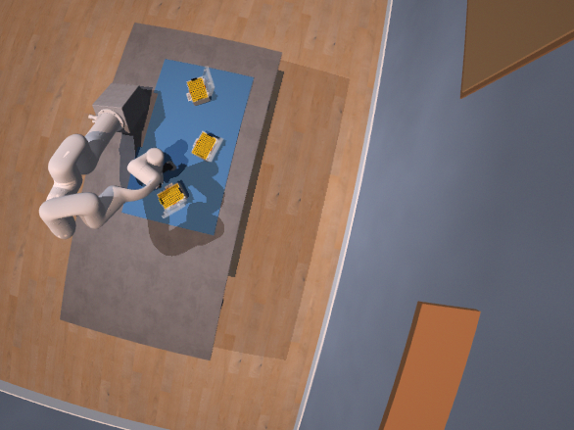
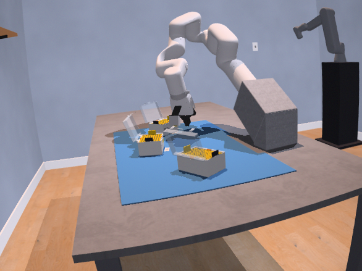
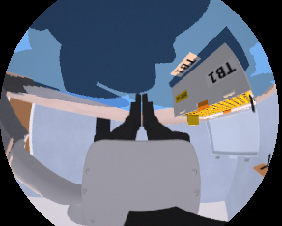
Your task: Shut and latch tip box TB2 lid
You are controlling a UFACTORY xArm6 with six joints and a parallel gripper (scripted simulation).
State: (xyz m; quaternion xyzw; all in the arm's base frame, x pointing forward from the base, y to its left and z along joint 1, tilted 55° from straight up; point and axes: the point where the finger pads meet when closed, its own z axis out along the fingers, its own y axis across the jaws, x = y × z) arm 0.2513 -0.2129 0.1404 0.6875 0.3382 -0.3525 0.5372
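The claw (image 3: pixel 141 112) is fully shut, its two dark fingers pressed together, and it holds nothing. In the exterior view the claw (image 2: pixel 186 118) points down and hangs just above the blue mat (image 2: pixel 154 178), low in the middle of the frame, beside the farthest of three tip boxes. The wrist view shows one box (image 3: pixel 211 87) at the right of the frame, with the sticker TB1 readable on its grey front wall and a strip of label tape (image 3: pixel 184 65) with the same ID just beside it on the mat. In the top view this box (image 1: pixel 171 196) is the lowest of the three, near the lower left edge of the mat, with the claw next to it. The middle box (image 1: pixel 206 146) and the upper box (image 1: pixel 198 90) stand well apart along the mat; their IDs are too small to read, so I cannot tell which one is TB2. In the exterior view the two farther boxes (image 2: pixel 150 144) (image 2: pixel 162 123) show clear lids standing up. The near box (image 2: pixel 201 160) has yellow tips in it, and the state of its lid is hard to see. All boxes stand on the mat, which lies on the grey surface (image 2: pixel 216 215).
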